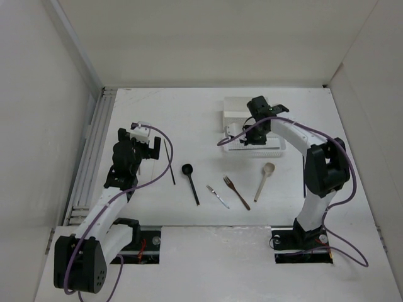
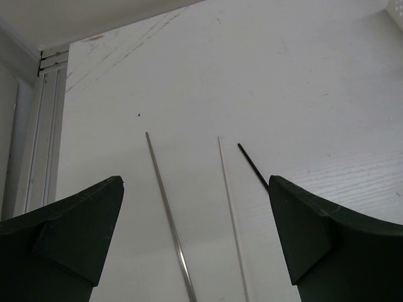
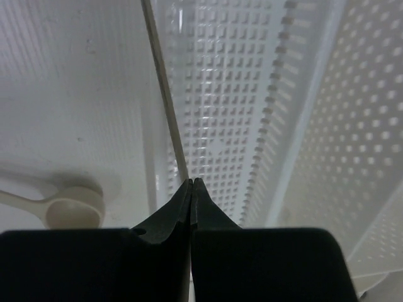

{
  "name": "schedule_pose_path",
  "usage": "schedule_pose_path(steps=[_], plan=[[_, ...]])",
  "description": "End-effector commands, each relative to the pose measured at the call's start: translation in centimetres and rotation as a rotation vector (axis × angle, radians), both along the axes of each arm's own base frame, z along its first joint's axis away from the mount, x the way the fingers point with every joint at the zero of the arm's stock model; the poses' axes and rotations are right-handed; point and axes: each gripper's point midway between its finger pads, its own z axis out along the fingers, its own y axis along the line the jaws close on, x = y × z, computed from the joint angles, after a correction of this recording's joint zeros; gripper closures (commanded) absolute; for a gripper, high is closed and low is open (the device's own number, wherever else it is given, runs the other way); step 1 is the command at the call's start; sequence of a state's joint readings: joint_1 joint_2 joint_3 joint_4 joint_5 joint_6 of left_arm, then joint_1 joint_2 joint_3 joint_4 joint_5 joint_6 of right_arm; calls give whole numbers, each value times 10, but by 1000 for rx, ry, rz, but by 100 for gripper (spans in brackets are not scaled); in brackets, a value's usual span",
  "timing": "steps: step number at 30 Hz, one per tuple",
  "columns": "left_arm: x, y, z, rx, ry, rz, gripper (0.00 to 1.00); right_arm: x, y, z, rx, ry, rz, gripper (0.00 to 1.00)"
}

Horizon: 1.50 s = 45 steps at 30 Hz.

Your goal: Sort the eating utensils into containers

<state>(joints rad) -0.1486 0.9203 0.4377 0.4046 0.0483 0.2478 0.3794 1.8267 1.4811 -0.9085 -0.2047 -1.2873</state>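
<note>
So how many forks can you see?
2. The small silver fork and the longer brown fork lie side by side on the table, between the black spoon and the beige spoon. The box and basket could hide more.

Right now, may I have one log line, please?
left gripper: open over thin loose chopsticks; right gripper: shut on thin chopstick above white perforated basket

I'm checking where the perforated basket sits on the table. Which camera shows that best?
Top external: the perforated basket lies beside the white box, nearer the arms, though the right arm hides its middle. The right wrist view shows only a close-up of its holed walls; the left wrist view shows just a corner of it.
</note>
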Motion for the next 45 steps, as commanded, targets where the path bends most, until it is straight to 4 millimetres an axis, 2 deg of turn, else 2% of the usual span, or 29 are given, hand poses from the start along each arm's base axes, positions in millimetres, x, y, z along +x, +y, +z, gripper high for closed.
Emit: schedule_pose_path(steps=[1,5,9,10,12,13,14,15,16,17,18,19,20,21,22,23,24,26,27,28,30,34,38,43,45], plan=[[1,0,14,-1,-59,-6,0,12,-3,10,-18,-86,-27,100],[1,0,14,-1,-59,-6,0,30,-5,10,-1,-144,-102,97],[0,0,17,-3,-68,-6,0,44,-3,23,16,-204,-131,99],[0,0,17,-3,-68,-6,0,44,-4,23,13,-203,-147,96],[0,0,17,-3,-68,-6,0,55,-1,39,46,-261,-180,93],[0,0,17,-3,-68,-6,0,60,0,49,68,-296,-208,83],[0,0,17,-3,-68,-6,0,61,1,65,122,-332,-264,78],[0,0,17,-3,-68,-6,0,76,-4,84,184,-414,-328,71],[0,0,17,-3,-68,-6,0,79,-12,91,226,-451,-418,64],[-1,0,13,-10,-57,-4,0,80,-20,116,353,-485,-609,56],[-1,0,13,-10,-57,-4,0,91,-33,139,451,-560,-739,55],[-1,-1,13,-19,-56,-2,0,94,-77,146,471,-605,-942,53],[-3,-1,7,-17,-44,-2,0,89,-99,160,539,-618,-1061,49],[-3,-1,7,-17,-44,-2,0,84,-119,158,642,-563,-1250,46],[-3,0,4,-17,-44,-2,0,70,-165,142,635,-495,-1404,46],[-5,-1,0,-26,-33,0,0,61,-180,132,652,-427,-1466,46],[-4,-1,6,-30,-54,0,0,50,-192,117,658,-346,-1531,48],[-5,-1,4,-41,-56,2,0,14,-214,70,574,-144,-1649,53],[-5,-1,3,-50,-59,3,0,3,-220,53,533,-84,-1696,59],[-5,-1,3,-50,-59,3,0,-7,-220,30,488,1,-1733,59],[-4,-2,5,-52,-68,3,0,-33,-216,0,415,142,-1774,61],[-4,-2,5,-53,-78,3,0,-50,-224,-26,374,219,-1828,63],[-7,-2,-3,-59,-59,5,0,-67,-222,-48,282,306,-1816,63],[-6,0,-3,-69,-70,15,0,-76,-221,-56,242,351,-1835,65],[-7,0,-5,-69,-70,15,0,-79,-224,-56,211,356,-1845,70]])
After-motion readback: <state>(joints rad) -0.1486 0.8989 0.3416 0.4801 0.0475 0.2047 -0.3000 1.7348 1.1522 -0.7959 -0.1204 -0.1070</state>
